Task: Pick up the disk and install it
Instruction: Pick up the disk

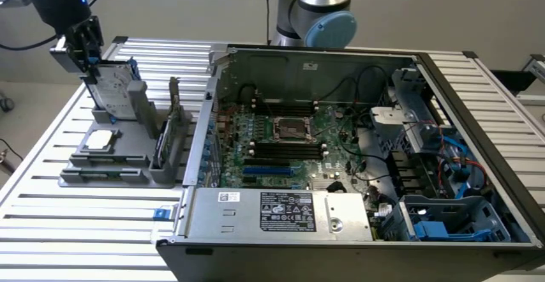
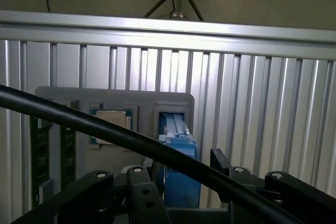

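The disk (image 1: 117, 89), silver-grey with a white label and a blue carrier, stands on edge in a slot of the grey parts holder (image 1: 119, 148) at the exterior view's left. My gripper (image 1: 88, 57) hangs right at its upper edge. In the wrist view the blue carrier (image 2: 179, 166) rises between my black fingers (image 2: 219, 160), its far end still in the holder's slot (image 2: 171, 115). The jaws straddle the disk with a narrow gap on one side, so the gripper looks open. A black cable crosses the wrist view in front.
The open computer case (image 1: 358, 154) fills the exterior view's right, with its motherboard (image 1: 285, 145), a silver labelled box (image 1: 281, 212) and blue drive bays (image 1: 447, 224). A square silver chip (image 1: 99, 140) and memory sticks (image 1: 170, 126) sit in the holder.
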`<state>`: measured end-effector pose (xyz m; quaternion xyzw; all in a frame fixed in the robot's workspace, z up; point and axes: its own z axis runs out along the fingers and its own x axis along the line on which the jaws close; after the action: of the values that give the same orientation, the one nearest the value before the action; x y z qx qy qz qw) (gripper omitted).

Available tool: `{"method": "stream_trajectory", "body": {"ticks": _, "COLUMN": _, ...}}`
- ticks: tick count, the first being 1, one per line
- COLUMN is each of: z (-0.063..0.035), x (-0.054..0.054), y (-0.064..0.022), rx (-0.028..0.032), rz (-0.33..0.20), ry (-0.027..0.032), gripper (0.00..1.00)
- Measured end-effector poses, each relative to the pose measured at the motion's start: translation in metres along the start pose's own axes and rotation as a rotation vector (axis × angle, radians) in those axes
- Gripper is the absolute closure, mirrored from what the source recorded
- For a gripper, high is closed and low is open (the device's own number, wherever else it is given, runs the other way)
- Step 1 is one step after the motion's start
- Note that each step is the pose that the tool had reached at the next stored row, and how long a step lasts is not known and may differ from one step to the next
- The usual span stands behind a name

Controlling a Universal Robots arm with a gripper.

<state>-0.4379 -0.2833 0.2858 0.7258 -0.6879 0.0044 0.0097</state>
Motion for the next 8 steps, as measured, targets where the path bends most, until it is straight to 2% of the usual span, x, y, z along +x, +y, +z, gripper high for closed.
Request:
{"method": "stream_trajectory", "body": {"ticks": 4, "z": 0.0005, "x": 0.0001, "y": 0.0, "rx": 0.0001, "rz": 0.002, "ry": -0.0002, "gripper": 0.49}}
{"method": "stream_trajectory", "body": {"ticks": 5, "z": 0.0006, "x": 0.0001, "y": 0.0, "rx": -0.0001, "rz": 0.003, "ry": -0.0002, "gripper": 0.55}}
{"method": "stream_trajectory", "body": {"ticks": 7, "z": 0.0007, "x": 0.0001, "y": 0.0, "rx": -0.0001, "rz": 0.004, "ry": -0.0003, "gripper": 0.55}}
{"method": "stream_trajectory", "body": {"ticks": 8, "z": 0.0008, "x": 0.0001, "y": 0.0, "rx": -0.0001, "rz": 0.005, "ry": -0.0003, "gripper": 0.62}}
